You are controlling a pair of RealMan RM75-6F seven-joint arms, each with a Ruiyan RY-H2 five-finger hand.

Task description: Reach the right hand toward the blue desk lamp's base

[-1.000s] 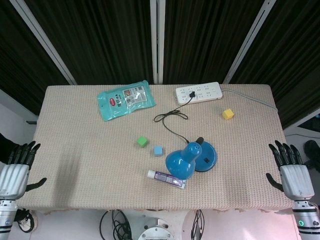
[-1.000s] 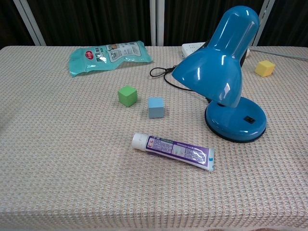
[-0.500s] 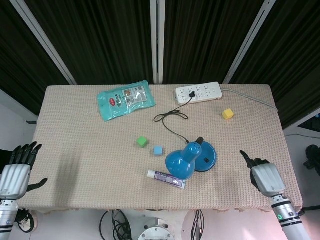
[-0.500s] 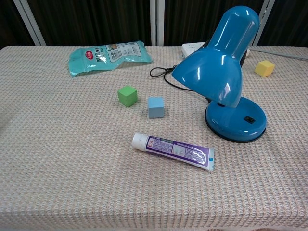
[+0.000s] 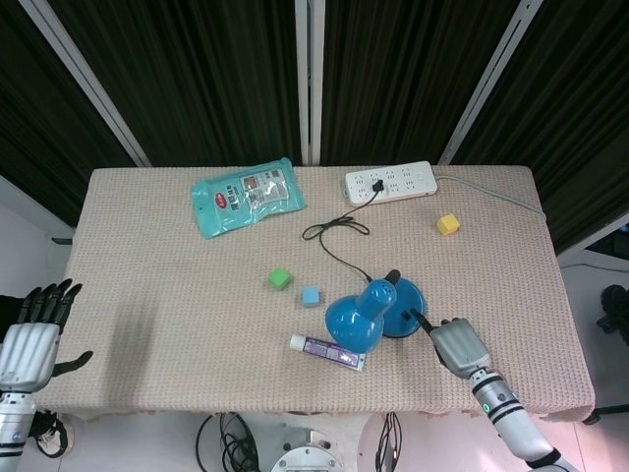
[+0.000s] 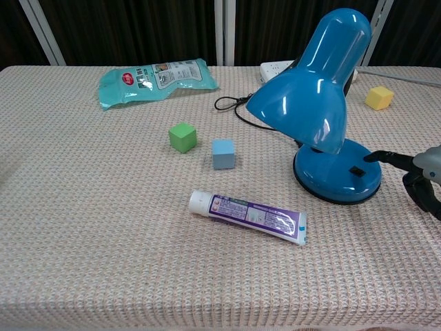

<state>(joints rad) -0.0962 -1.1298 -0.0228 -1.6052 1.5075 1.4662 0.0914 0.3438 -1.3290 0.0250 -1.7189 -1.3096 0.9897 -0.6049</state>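
Observation:
The blue desk lamp stands right of the table's middle, its round base [image 5: 407, 309] [image 6: 337, 178] under the tilted shade [image 5: 353, 322] [image 6: 310, 89]. My right hand [image 5: 455, 345] [image 6: 426, 176] is over the table just right of the base and holds nothing. One dark fingertip [image 6: 380, 156] stretches to the base's right rim, almost touching; another finger hangs lower. My left hand [image 5: 30, 337] stays beyond the table's left edge with fingers spread, empty, and shows only in the head view.
A toothpaste tube [image 5: 327, 351] [image 6: 248, 216] lies in front of the lamp. A green cube [image 5: 280, 279], a light-blue cube [image 5: 311, 296], a yellow cube [image 5: 448, 224], a teal packet [image 5: 246, 195] and a white power strip [image 5: 389, 182] with the lamp's black cord [image 5: 334, 236] lie farther back.
My right hand has swung in from beyond the table's right edge, leftward across the table to the lamp's base, and now shows in the chest view. The left hand and the objects have not moved.

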